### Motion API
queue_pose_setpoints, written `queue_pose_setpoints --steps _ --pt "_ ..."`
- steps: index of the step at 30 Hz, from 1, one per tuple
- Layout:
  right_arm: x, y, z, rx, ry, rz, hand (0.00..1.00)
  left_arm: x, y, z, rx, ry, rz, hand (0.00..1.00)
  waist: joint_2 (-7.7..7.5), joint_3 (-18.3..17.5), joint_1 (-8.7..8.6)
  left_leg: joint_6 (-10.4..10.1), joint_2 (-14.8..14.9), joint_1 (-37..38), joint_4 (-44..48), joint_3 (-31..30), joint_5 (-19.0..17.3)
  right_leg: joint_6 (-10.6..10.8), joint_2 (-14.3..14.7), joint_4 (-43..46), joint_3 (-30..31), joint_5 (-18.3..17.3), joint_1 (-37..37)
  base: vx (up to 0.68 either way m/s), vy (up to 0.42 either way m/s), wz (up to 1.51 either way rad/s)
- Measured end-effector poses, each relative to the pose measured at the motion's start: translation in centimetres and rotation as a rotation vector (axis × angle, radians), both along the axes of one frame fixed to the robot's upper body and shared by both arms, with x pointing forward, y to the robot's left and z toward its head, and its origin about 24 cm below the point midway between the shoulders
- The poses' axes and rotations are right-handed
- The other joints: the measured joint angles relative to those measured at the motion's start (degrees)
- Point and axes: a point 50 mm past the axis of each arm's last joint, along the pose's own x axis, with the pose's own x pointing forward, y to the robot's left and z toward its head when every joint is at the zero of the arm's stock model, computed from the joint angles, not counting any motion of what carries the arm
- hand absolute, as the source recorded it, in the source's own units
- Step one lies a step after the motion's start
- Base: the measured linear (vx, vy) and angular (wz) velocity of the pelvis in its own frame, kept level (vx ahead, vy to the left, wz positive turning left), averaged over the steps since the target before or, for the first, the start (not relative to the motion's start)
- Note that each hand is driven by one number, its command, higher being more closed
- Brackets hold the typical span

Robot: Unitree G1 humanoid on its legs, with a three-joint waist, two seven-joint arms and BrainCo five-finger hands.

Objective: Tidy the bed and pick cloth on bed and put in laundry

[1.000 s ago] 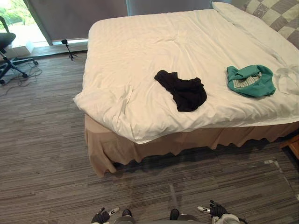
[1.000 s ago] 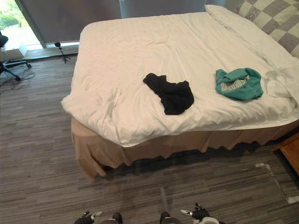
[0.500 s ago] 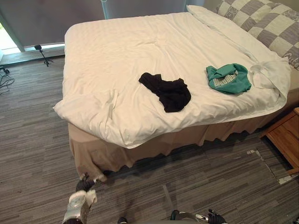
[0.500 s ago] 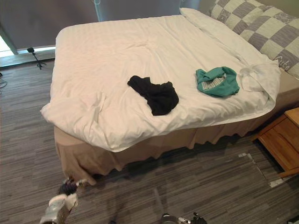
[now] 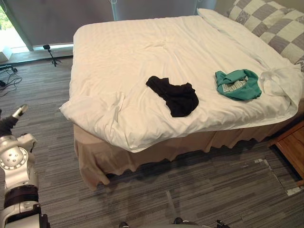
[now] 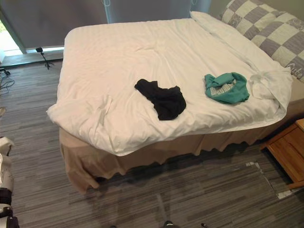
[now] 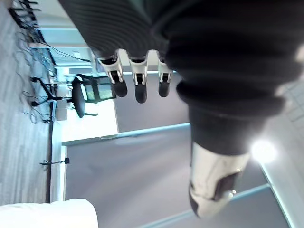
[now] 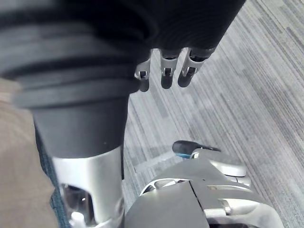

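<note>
A crumpled black cloth (image 5: 174, 95) lies on the white duvet (image 5: 142, 47) near the bed's front edge. To its right on the duvet sits a bunched teal cloth (image 5: 237, 84). My left hand (image 5: 10, 122) is raised at the far left over the floor, well away from the bed. Its fingers (image 7: 137, 80) are straight and hold nothing. In the right wrist view my right hand (image 8: 164, 71) hangs low above the carpet, fingers relaxed and empty.
Checked pillows (image 5: 270, 23) lie at the head of the bed on the right, where a duvet corner (image 5: 285, 83) is folded back. A wooden nightstand (image 5: 292, 147) stands at the right edge. A small tripod (image 5: 49, 51) stands by the window. Carpet runs in front of the bed.
My left arm has risen from low in front of the bed to the far left edge. The right hand now barely shows in the head views. The camera has shifted; both cloths lie still.
</note>
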Motion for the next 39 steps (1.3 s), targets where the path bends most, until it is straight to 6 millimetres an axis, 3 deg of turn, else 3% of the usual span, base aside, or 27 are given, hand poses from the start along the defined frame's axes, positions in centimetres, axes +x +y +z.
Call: queue_pose_setpoints --steps 3,7,13,18,19,22,26,32,37,39 --pt "0.7 0.1 0.1 -0.001 -0.023 0.018 0.0 2.1 -1.8 1.3 0.046 0.013 -0.058 0.0 -0.41 1.5 -0.05 0.1 0.6 -2.8 -0.3 0.1 0.9 -0.2 0.4 0.0 0.3 0.7 -2.6 -0.14 -0.04 0.03" --pt "4.8 0.0 1.1 -0.022 -0.145 0.055 0.0 5.8 -4.7 6.2 0.197 0.02 -0.121 0.0 -1.51 9.3 -0.65 0.7 1.4 -7.8 -0.3 0.2 3.1 -1.0 1.8 0.0 2.9 2.6 -7.6 -0.15 -0.053 -0.01" --pt "11.3 -0.2 4.2 -0.08 -0.393 0.125 0.0 8.5 -6.1 9.7 0.235 0.105 -0.083 0.0 -2.31 16.9 -2.73 0.6 1.5 -12.6 0.0 1.6 5.6 -2.4 2.2 0.1 4.8 5.4 -13.4 -0.04 -0.017 -0.14" --pt "15.0 0.4 6.3 -0.081 -0.511 0.176 0.0 9.7 -6.9 12.5 0.302 0.174 -0.006 0.0 -3.14 19.9 -4.27 1.0 1.7 -18.2 0.0 1.6 6.8 -3.1 2.6 0.0 5.1 6.7 -19.3 -0.01 0.003 -0.03" --pt "15.5 0.6 6.6 -0.079 -0.527 0.174 0.0 9.8 -6.8 13.0 0.303 0.182 0.02 1.0 -3.37 20.6 -4.5 1.1 1.7 -18.7 0.0 1.6 7.0 -3.1 2.6 0.0 5.2 6.7 -19.8 0.0 0.0 0.0" --pt "17.3 1.1 7.7 -0.074 -0.583 0.184 0.0 9.4 -6.0 15.0 0.345 0.198 0.177 1.0 -4.23 21.7 -5.79 1.2 1.8 -22.1 0.0 1.6 7.4 -3.2 2.7 -0.1 5.2 7.3 -23.2 0.0 0.0 0.0" --pt "17.6 0.7 8.2 -0.075 -0.61 0.148 0.0 8.5 -5.3 17.6 0.432 0.194 0.333 1.0 -5.02 22.7 -6.38 1.2 2.0 -24.8 0.0 1.6 7.9 -3.5 3.0 -1.0 5.3 8.2 -25.7 0.01 0.0 0.0" --pt "16.7 -0.4 8.0 -0.093 -0.592 0.135 0.0 7.4 -3.3 17.1 0.462 0.261 0.396 1.0 -4.91 22.8 -6.68 1.2 2.5 -24.0 0.0 2.1 7.9 -3.7 3.5 -2.0 5.6 8.5 -24.7 0.04 -0.009 -0.05" --pt "14.1 -1.5 7.1 -0.089 -0.559 0.085 0.0 7.3 -2.4 11.4 0.445 0.342 0.319 1.0 -3.94 23.0 -6.39 1.0 2.6 -17.9 0.0 2.6 7.8 -3.3 3.4 -4.1 4.6 8.1 -17.0 0.05 0.009 0.08" --pt "13.1 -2.3 6.9 -0.095 -0.541 0.054 0.0 7.0 -2.4 7.5 0.4 0.376 0.243 1.0 -2.84 22.7 -5.49 0.5 2.9 -14.9 0.0 2.9 6.7 -3.0 3.5 -4.4 4.0 7.7 -13.4 0.04 0.039 0.11"
